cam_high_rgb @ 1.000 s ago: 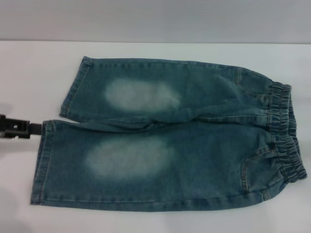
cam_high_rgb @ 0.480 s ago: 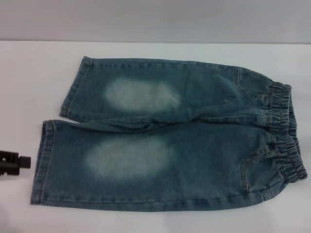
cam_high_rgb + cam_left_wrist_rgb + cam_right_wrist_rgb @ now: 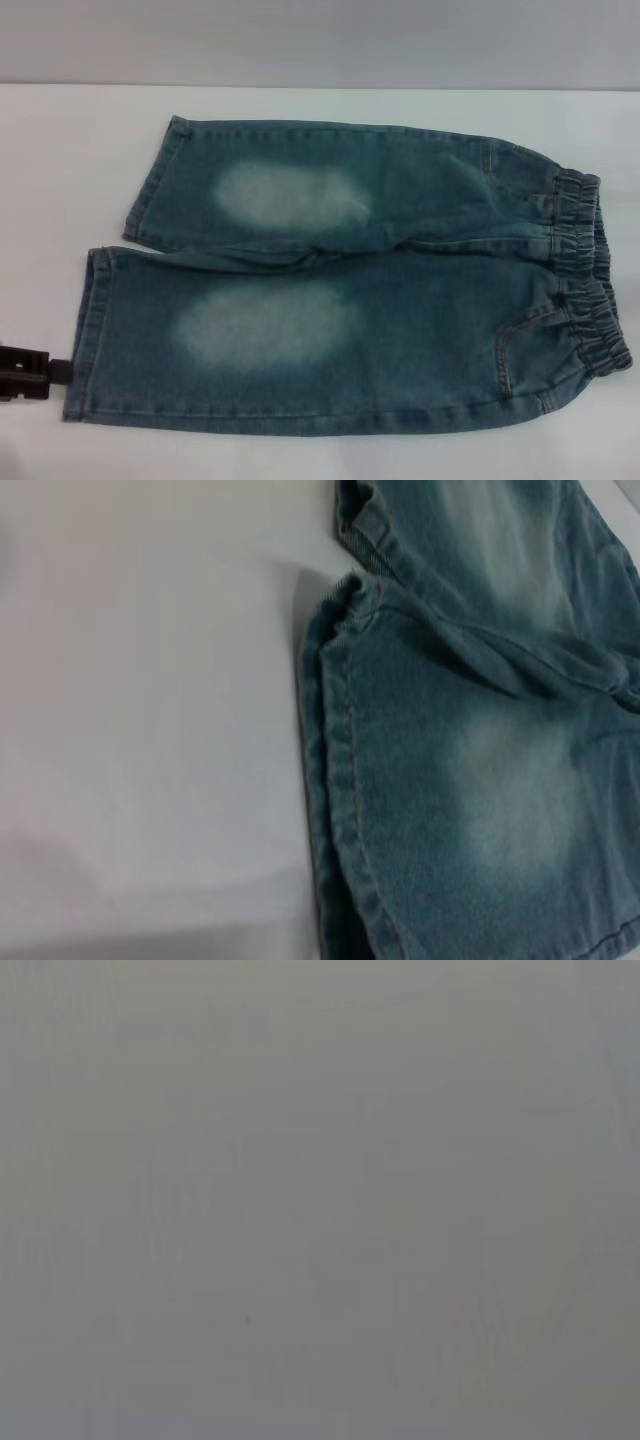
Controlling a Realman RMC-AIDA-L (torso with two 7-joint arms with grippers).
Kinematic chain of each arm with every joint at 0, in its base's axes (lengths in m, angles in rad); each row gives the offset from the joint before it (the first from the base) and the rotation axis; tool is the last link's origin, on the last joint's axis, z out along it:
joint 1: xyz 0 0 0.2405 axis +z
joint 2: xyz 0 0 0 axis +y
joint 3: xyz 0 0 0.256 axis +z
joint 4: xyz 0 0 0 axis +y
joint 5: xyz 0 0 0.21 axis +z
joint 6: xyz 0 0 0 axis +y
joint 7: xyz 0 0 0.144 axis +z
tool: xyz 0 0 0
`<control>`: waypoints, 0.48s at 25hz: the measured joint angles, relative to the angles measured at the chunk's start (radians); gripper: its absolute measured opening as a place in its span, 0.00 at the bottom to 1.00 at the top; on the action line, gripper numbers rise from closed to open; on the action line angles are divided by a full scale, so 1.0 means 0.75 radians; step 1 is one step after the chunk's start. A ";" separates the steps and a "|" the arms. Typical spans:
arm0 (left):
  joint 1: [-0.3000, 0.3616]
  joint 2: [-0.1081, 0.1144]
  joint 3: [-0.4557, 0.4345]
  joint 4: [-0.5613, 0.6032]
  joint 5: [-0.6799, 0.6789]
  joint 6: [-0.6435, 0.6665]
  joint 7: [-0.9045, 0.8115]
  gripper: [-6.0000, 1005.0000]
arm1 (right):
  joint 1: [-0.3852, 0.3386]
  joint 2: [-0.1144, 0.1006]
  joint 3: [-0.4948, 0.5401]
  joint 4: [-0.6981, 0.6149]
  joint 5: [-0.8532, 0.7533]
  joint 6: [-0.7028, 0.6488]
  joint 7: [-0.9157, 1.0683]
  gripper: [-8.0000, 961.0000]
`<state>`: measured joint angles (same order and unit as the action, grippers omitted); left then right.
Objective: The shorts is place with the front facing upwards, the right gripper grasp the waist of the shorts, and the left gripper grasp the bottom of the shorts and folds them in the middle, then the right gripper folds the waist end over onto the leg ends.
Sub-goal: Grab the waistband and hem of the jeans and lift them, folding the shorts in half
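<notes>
Blue denim shorts (image 3: 400,300) lie flat on the white table (image 3: 60,150), front up. The elastic waist (image 3: 590,270) is at the right and the two leg hems (image 3: 88,330) are at the left. My left gripper (image 3: 38,370) shows as a black tip at the picture's left edge, just left of the nearer leg's hem, close to its front corner. In the left wrist view the shorts (image 3: 470,780) fill the right half, with the nearer leg's hem (image 3: 325,780) running down the middle. My right gripper is out of view; its wrist view shows only a plain grey surface.
Bare white table (image 3: 150,680) lies left of the hems. A grey wall (image 3: 320,40) rises behind the table's far edge. The waist reaches close to the right edge of the head view.
My left gripper has moved toward the table's near edge along the left side, from beside the top of the nearer leg's hem to beside its lower corner. The shorts have not moved.
</notes>
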<state>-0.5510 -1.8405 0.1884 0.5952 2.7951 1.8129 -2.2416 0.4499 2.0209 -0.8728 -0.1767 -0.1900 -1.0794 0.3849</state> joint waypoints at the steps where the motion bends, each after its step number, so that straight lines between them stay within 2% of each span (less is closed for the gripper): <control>1: 0.003 -0.010 0.004 0.000 0.001 -0.003 0.003 0.57 | 0.003 -0.001 0.000 0.000 -0.001 0.000 0.000 0.60; 6: 0.010 -0.029 0.041 0.001 0.003 -0.004 -0.006 0.57 | 0.014 -0.004 -0.009 0.000 -0.001 0.000 0.000 0.60; 12: 0.019 -0.032 0.050 0.001 0.001 -0.007 -0.009 0.57 | 0.015 -0.006 -0.012 0.000 -0.002 -0.001 0.000 0.60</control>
<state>-0.5366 -1.8641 0.2258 0.5957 2.7958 1.8077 -2.2485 0.4610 2.0165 -0.8817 -0.1766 -0.1913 -1.0798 0.3849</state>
